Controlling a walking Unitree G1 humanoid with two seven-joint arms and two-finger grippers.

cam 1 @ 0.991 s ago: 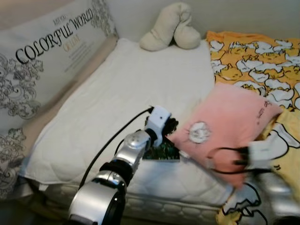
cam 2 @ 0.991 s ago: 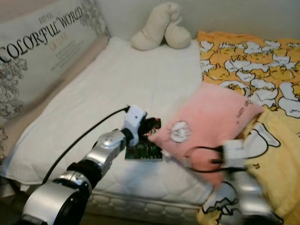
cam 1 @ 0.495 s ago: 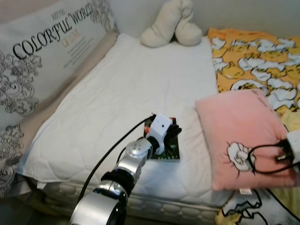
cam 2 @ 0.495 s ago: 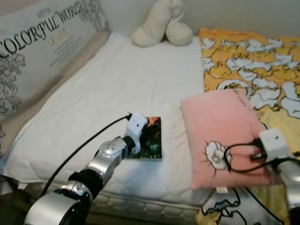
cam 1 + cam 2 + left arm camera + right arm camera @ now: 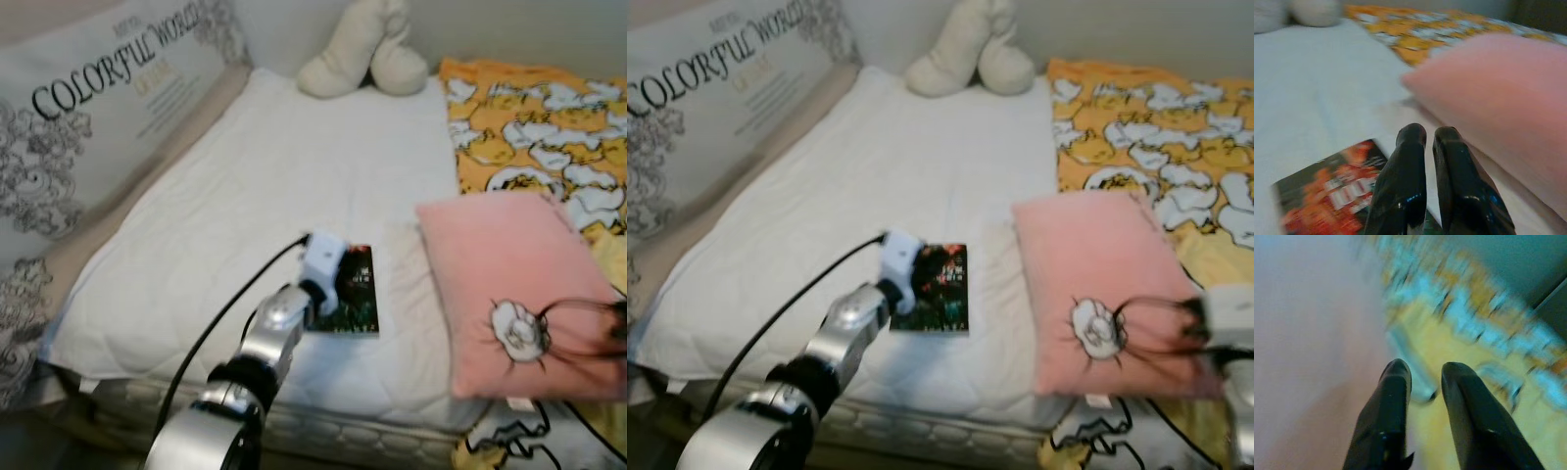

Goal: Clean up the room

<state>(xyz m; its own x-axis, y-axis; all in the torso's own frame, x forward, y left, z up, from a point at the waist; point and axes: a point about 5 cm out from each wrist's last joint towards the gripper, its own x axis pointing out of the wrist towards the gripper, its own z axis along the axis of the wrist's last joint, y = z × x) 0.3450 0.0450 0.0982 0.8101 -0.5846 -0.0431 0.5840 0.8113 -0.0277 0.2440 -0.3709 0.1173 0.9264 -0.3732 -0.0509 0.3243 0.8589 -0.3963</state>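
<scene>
A thin dark-covered book (image 5: 353, 304) with red-orange print is lying flat on the white mattress pad (image 5: 274, 196) of the bed, near the front edge, with the pink pillow (image 5: 514, 294) lying just beside it at 3 o'clock. The pillow is showing a small white cartoon patch (image 5: 516, 333) near its front end. The left tool (image 5: 1429, 139) is hovering at the book's 9 o'clock edge, its two black fingers (image 5: 1405, 186) sitting narrowly together with only a slit between them and gripping nothing. The head views are covering part of the book with the left wrist housing (image 5: 321, 259), while the left wrist view is showing the cover's white lettering, too blurred to read. The right tool (image 5: 1422, 377) is appearing in its own wrist view over the pillow's edge and the yellow cartoon-print blanket (image 5: 534, 127), fingers slightly parted and empty; in the right eye view the right arm is cut off by the frame's 3 o'clock edge and the black cable loop (image 5: 1156, 323) is lying over the pillow. The right wrist picture is smeared with motion, so the blanket pattern is hard to make out. At 12 o'clock a cream plush toy (image 5: 362, 54) is resting against the wall; at 10 o'clock a large printed pillow (image 5: 88, 127) reading "COLORFUL WORLD" is leaning along the bedside.
</scene>
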